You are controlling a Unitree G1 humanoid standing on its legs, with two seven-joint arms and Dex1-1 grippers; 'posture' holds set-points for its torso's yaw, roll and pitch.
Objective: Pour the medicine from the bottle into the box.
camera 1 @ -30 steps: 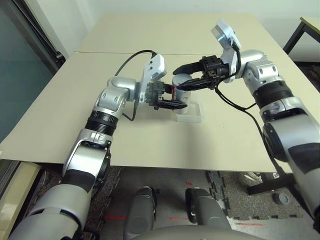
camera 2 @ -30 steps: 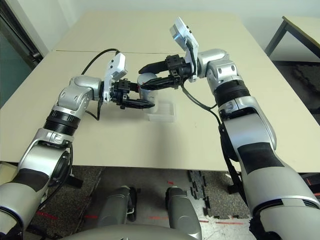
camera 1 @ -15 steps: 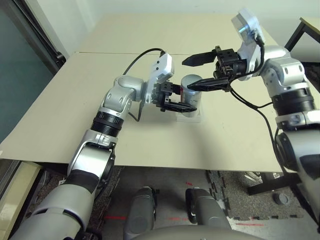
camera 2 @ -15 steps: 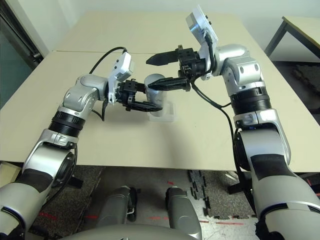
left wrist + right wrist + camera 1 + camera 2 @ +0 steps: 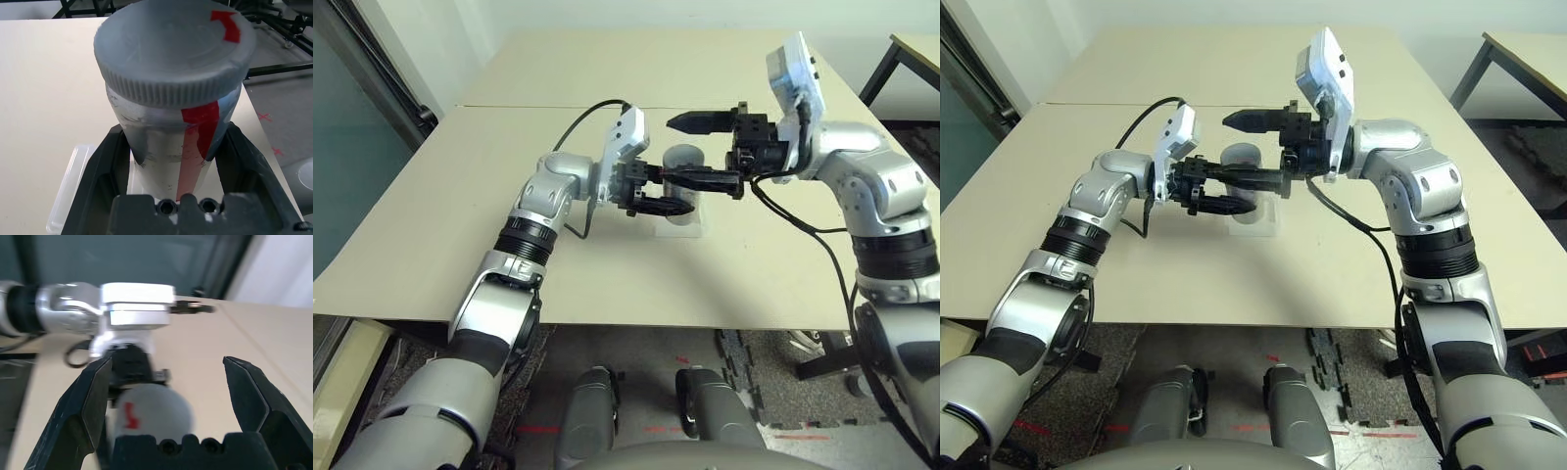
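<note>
The left gripper [image 5: 171, 171] is clamping the bottle [image 5: 171, 122] around its body, its 2 black fingers pressed against the silver-grey sides, and it is holding the bottle upright just above the box [image 5: 680, 223]. The round grey cap [image 5: 173, 46] is sitting on the bottle, with a red mark on its top. A corner of the box's clear rim is showing beside the fingers in the left wrist view, so bottle and box are very close together.

The change is all on the right side. A second ago the right gripper [image 5: 705, 152] was reaching in from farther back with its tips at the cap; it is now drawing back toward the robot and swinging round to point sideways at the bottle, roughly level. Its 2 fingers are standing wide apart, 1 above the cap and 1 alongside it, holding nothing. In the right wrist view the cap is sitting low between the spread fingers.

To my eye this is looking like a re-approach: the cap is on, so nothing can be poured yet, and the right hand seems to be lining up to grip and unscrew it. I cannot make out the medicine.
</note>
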